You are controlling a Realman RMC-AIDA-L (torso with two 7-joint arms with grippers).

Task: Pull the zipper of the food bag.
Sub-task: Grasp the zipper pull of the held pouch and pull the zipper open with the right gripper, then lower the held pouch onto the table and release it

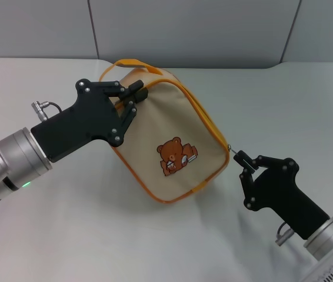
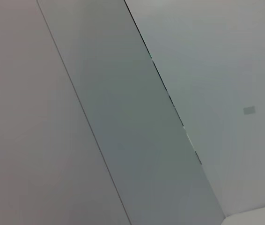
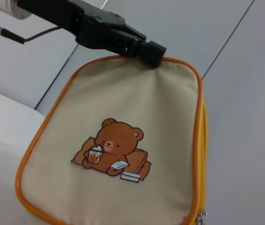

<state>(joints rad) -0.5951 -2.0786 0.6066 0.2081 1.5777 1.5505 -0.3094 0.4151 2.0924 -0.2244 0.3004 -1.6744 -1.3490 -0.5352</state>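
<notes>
The food bag (image 1: 155, 126) is a beige pouch with orange piping, a brown bear patch (image 1: 175, 156) and an orange loop handle (image 1: 134, 62). It stands tilted on the table. My left gripper (image 1: 135, 97) is shut on the bag's upper edge near the handle; it also shows in the right wrist view (image 3: 142, 47). The zipper (image 1: 209, 120) runs along the bag's right side. My right gripper (image 1: 243, 158) is shut on the small silver pull tab (image 1: 232, 149) at the bag's lower right corner. The right wrist view shows the bag (image 3: 142, 98), the zipper (image 3: 202, 140) and its slider (image 3: 200, 218).
The white table (image 1: 66, 235) spreads around the bag. Grey wall panels (image 1: 184, 29) stand behind it. The left wrist view shows only wall panels (image 2: 132, 122).
</notes>
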